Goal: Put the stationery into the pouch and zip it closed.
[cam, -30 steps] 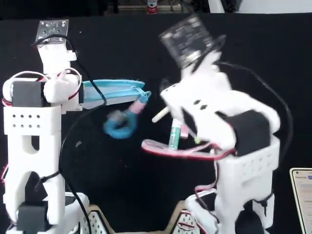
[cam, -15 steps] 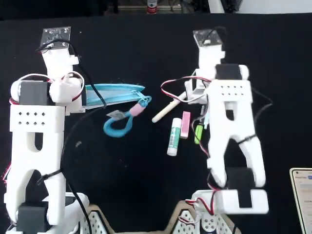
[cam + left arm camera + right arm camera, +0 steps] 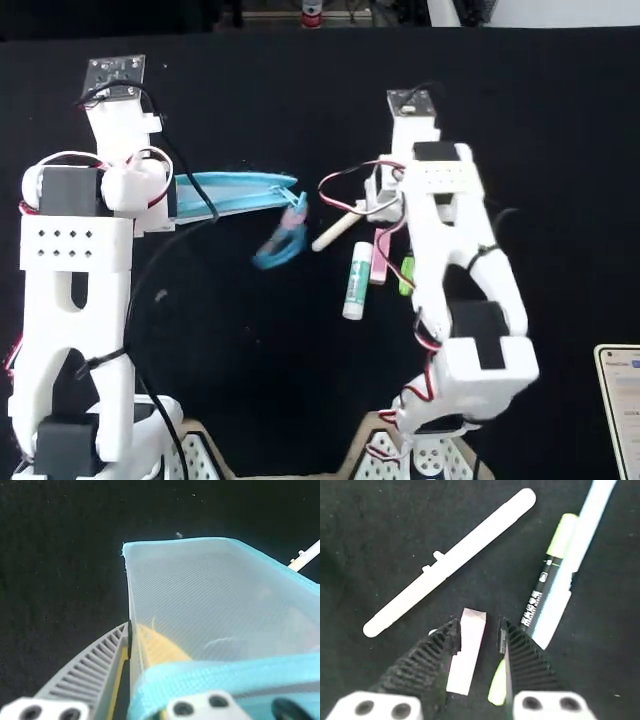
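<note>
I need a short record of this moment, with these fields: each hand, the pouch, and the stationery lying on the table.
left hand: shut on one wall of the pouch
right hand: open, low over the table, one finger on each side of the pink eraser
pouch: blue mesh, with a blue loop at the end away from the left hand
stationery on the table: pink eraser, white pen, green-capped marker, white tube
</note>
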You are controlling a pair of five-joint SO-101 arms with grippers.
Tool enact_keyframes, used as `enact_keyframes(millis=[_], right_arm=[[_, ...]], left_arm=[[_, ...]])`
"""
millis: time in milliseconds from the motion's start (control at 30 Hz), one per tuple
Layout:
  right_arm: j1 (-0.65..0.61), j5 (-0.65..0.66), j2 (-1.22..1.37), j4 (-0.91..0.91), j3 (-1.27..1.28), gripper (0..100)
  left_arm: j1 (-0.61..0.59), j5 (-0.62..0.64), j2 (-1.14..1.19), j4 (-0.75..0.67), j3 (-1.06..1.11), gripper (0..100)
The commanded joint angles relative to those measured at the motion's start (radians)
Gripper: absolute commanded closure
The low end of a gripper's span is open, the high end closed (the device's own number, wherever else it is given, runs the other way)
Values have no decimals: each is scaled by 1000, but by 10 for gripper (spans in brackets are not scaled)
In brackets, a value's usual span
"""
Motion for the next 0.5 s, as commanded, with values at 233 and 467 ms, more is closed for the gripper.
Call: enact_keyframes(millis=[233, 467], right_arm=[[-34, -25, 97, -31, -13, 881], [-34, -25, 97, -25, -5, 881]], left_arm=[[-16, 14, 8, 3, 36, 970], [-16, 14, 8, 3, 39, 970]])
